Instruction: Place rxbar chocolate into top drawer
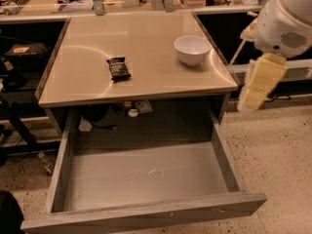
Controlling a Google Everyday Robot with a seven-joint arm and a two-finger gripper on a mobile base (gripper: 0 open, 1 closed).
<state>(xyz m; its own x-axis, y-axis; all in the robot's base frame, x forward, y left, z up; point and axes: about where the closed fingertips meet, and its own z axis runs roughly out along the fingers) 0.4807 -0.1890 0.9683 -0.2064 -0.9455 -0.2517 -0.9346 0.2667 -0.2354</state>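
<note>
The rxbar chocolate point(118, 68), a small black crinkled wrapper, lies flat on the beige table top point(146, 38), left of centre. The top drawer point(146, 214) is pulled wide open below the table, with a bare grey floor and a black cable and a few small items at the back. My gripper point(254, 92), cream-coloured under a white arm, hangs at the right edge of the view. It is beside the table's right front corner, off the table and far right of the bar. It holds nothing that I can see.
A white bowl point(192, 49) stands on the table's right side, between the bar and my arm. Cluttered shelves run along the back and dark racks stand on both sides. Speckled floor lies to the right of the drawer.
</note>
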